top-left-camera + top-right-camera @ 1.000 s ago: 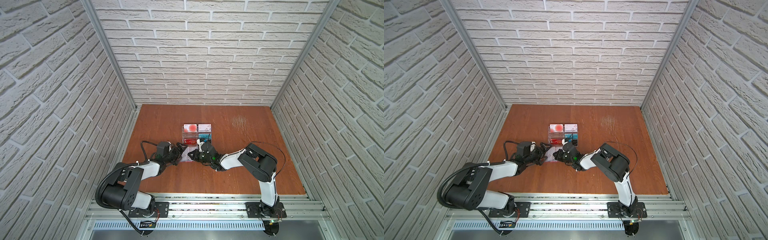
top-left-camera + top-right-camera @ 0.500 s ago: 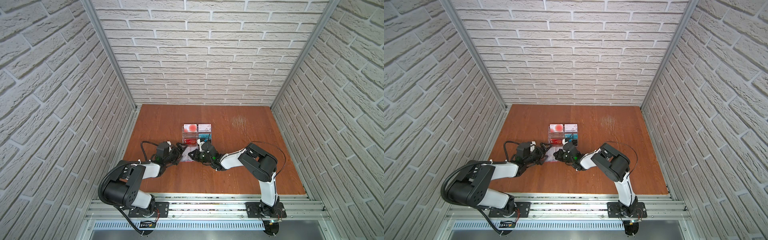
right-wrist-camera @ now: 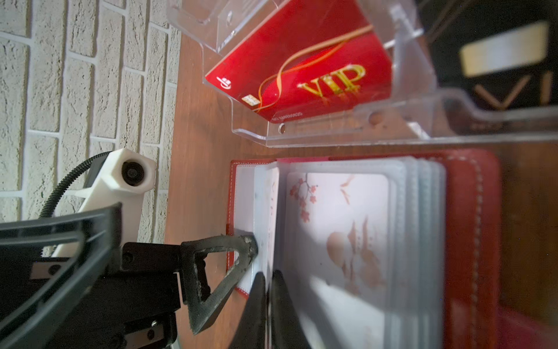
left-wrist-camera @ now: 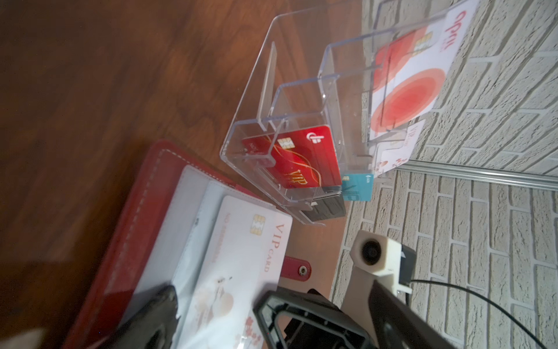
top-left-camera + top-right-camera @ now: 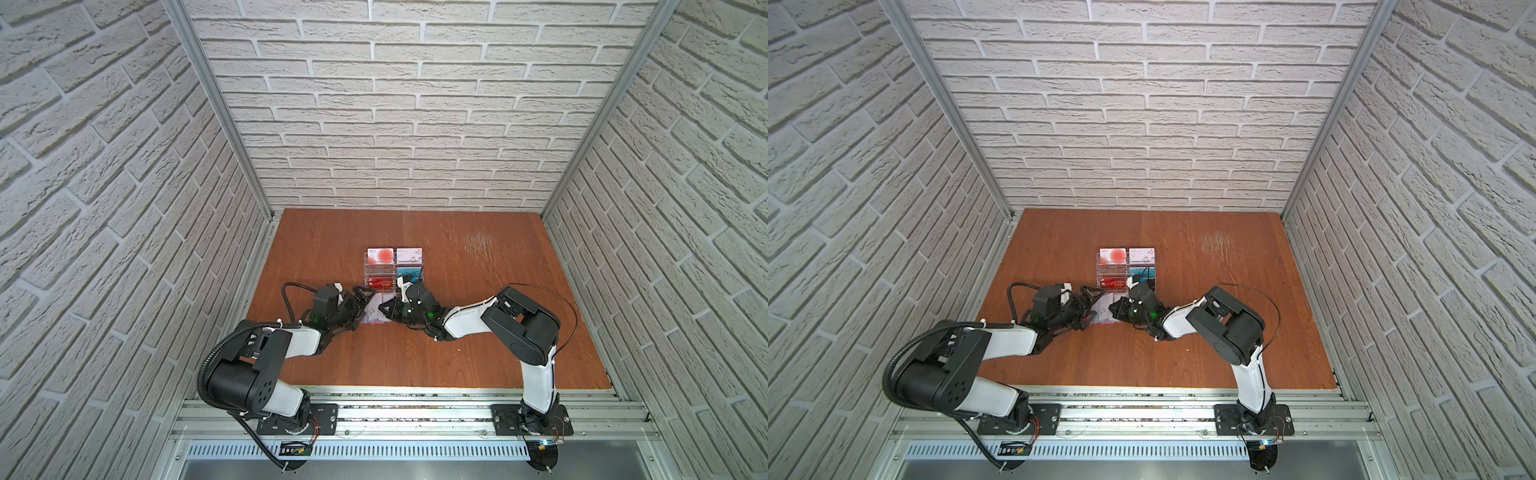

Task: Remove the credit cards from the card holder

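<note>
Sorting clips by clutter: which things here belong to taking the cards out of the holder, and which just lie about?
Job: card holder, white VIP card, left gripper, right gripper.
Lying about: clear acrylic rack, red VIP card in it.

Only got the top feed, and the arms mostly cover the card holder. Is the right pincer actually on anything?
Observer: Yes. In the right wrist view the right pincer is shut on a thin white leaf standing up from the card holder. Card or sleeve, I can't tell.
Operator: Left side?
Observer: One finger of the open left pincer rests on the holder's flat inner page.
Operator: Any card coming out?
Observer: The left wrist view shows a white VIP card that looks partly out of its sleeve.
</note>
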### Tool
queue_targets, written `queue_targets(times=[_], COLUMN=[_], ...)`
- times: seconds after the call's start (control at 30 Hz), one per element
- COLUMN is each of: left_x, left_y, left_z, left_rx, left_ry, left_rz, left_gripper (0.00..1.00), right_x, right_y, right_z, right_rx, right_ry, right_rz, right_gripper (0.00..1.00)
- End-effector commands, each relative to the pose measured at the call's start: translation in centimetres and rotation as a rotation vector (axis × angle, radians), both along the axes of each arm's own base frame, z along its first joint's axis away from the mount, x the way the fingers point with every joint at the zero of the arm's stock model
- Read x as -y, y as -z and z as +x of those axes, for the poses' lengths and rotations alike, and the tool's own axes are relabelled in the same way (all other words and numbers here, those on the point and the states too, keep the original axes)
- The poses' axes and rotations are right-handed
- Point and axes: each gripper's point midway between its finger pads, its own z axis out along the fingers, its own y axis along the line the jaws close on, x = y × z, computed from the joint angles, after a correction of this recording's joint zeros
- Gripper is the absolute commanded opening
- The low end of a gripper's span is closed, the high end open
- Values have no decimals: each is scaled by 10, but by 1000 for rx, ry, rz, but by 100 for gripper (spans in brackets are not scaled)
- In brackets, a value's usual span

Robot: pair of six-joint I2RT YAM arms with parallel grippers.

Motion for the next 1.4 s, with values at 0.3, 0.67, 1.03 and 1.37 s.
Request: queue_targets(times=[0.3, 0.67, 1.03, 1.37], left_x=[-15, -19, -20, -19], left_y=[34, 36, 35, 9], left_z=[-19, -20, -21, -12], left_rx=[-117, -128, -127, -79], left_ry=[-22, -27, -28, 5], left_rz=[73, 72, 69, 52], left_gripper=[98, 98, 98, 98], right_x=[1, 9, 23, 63], right_y=[-18, -18, -26, -58], right_z=[2, 2, 1, -6], right_rx=[37, 34, 39, 65], right_ry=[-9, -10, -26, -175], right_rz=[25, 3, -21, -297], right_gripper=[8, 6, 6, 6])
